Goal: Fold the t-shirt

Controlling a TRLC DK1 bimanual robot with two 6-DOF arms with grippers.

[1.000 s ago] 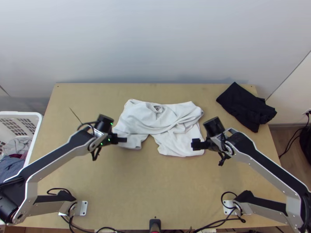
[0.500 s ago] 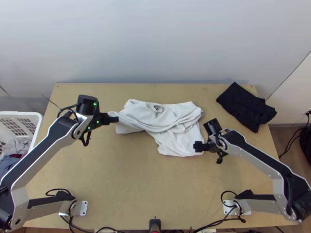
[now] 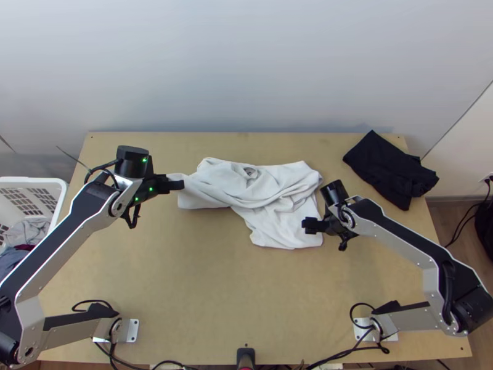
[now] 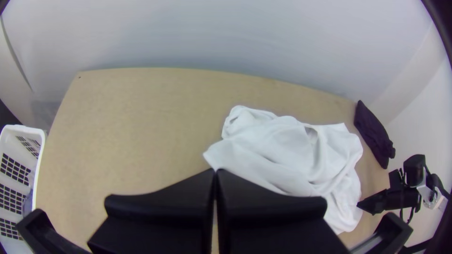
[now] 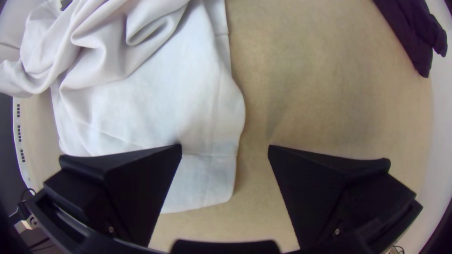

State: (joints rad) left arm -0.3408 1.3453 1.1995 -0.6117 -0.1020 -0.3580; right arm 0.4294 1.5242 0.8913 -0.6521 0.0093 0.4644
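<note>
While the left gripper point(image 4: 215, 171) pinches a corner of the shirt point(image 3: 277, 229), I'd settle the spread right gripper point(image 5: 225, 148) astride its edge, then pull gently.

T-shirt point(image 3: 265, 191): white, unfolded, lying rumpled at the middle of the bench. Diagonal creases and overlapping folds run across the upper body; the lower right portion lies flatter. One corner, at the left, is drawn out and pinched between the left jaws.
</note>
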